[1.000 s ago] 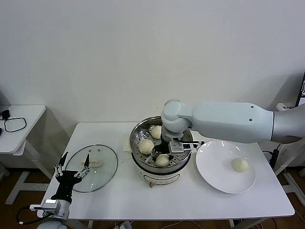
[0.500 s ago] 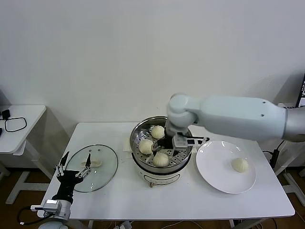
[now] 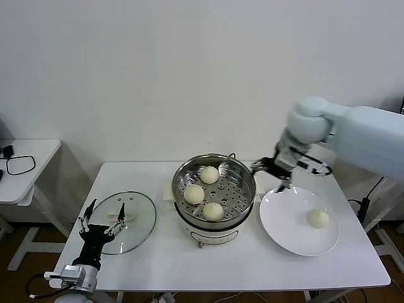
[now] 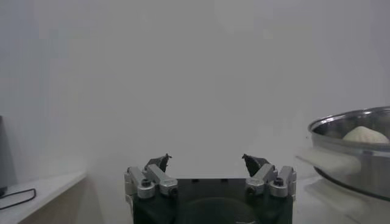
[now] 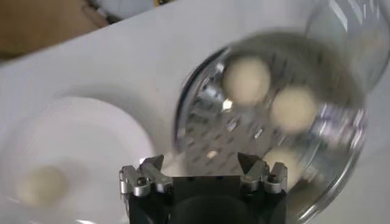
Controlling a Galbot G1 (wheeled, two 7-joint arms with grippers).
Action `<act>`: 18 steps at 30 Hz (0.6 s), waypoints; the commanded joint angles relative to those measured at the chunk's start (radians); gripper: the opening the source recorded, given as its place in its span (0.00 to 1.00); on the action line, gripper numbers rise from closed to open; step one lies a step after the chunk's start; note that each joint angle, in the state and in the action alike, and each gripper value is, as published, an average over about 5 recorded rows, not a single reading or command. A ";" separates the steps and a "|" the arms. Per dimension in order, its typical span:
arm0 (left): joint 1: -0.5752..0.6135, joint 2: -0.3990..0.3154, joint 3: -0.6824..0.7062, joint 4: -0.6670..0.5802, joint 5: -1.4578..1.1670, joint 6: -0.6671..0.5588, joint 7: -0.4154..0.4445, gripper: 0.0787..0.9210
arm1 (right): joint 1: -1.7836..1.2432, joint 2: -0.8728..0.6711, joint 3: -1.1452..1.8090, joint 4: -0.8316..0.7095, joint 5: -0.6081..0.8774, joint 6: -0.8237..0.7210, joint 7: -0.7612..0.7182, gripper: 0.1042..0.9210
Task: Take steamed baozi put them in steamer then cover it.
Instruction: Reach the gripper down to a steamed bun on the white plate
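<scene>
The round, shiny stainless-steel steamer (image 3: 214,189) with its perforated floor sits on a cream-white electric base at the middle of the white table (image 3: 240,262). Three small, round, cream-white steamed baozi lie apart from one another on its floor: one toward the back (image 3: 209,174), one on the robot's left side (image 3: 194,194), and one at the front (image 3: 213,211). A fourth baozi (image 3: 317,218) rests alone on the large white round plate (image 3: 284,230), which stands just beside the steamer on the robot's right.

The right claw (image 3: 273,170) hangs in the air between the steamer and the plate, above the plate's back edge, its fingers spread wide and holding nothing. Its wrist view looks down past the open fingertips (image 5: 153,163) onto both the steamer (image 5: 268,128) and the plate (image 5: 79,140).

The flat round glass lid (image 3: 129,221) lies on the table well to the steamer's left. The left claw (image 3: 101,224) is held well above the lid's near edge, spread wide and empty.
</scene>
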 commanded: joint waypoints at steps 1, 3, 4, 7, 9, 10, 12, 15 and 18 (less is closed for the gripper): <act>0.001 -0.003 0.020 -0.009 0.007 -0.002 -0.003 0.88 | -0.281 -0.206 0.209 -0.200 -0.073 -0.307 -0.096 0.88; 0.001 -0.005 0.023 -0.008 0.009 -0.002 -0.004 0.88 | -0.378 -0.199 0.307 -0.257 -0.129 -0.322 -0.104 0.88; 0.001 -0.005 0.025 -0.007 0.011 -0.003 -0.004 0.88 | -0.427 -0.191 0.358 -0.289 -0.155 -0.324 -0.104 0.88; 0.001 -0.006 0.027 -0.003 0.014 -0.004 -0.005 0.88 | -0.549 -0.159 0.480 -0.370 -0.214 -0.316 -0.091 0.88; 0.001 -0.007 0.027 -0.001 0.015 -0.004 -0.005 0.88 | -0.610 -0.136 0.539 -0.408 -0.246 -0.307 -0.080 0.88; 0.001 -0.007 0.027 0.000 0.015 -0.004 -0.005 0.88 | -0.636 -0.125 0.566 -0.420 -0.258 -0.305 -0.074 0.88; 0.001 -0.007 0.025 0.000 0.016 -0.004 -0.005 0.88 | -0.678 -0.105 0.607 -0.442 -0.274 -0.302 -0.065 0.88; 0.000 -0.006 0.024 0.002 0.016 -0.004 -0.007 0.88 | -0.711 -0.081 0.641 -0.467 -0.292 -0.296 -0.055 0.88; -0.003 -0.007 0.027 0.004 0.017 -0.003 -0.009 0.88 | -0.729 -0.058 0.660 -0.489 -0.306 -0.289 -0.042 0.88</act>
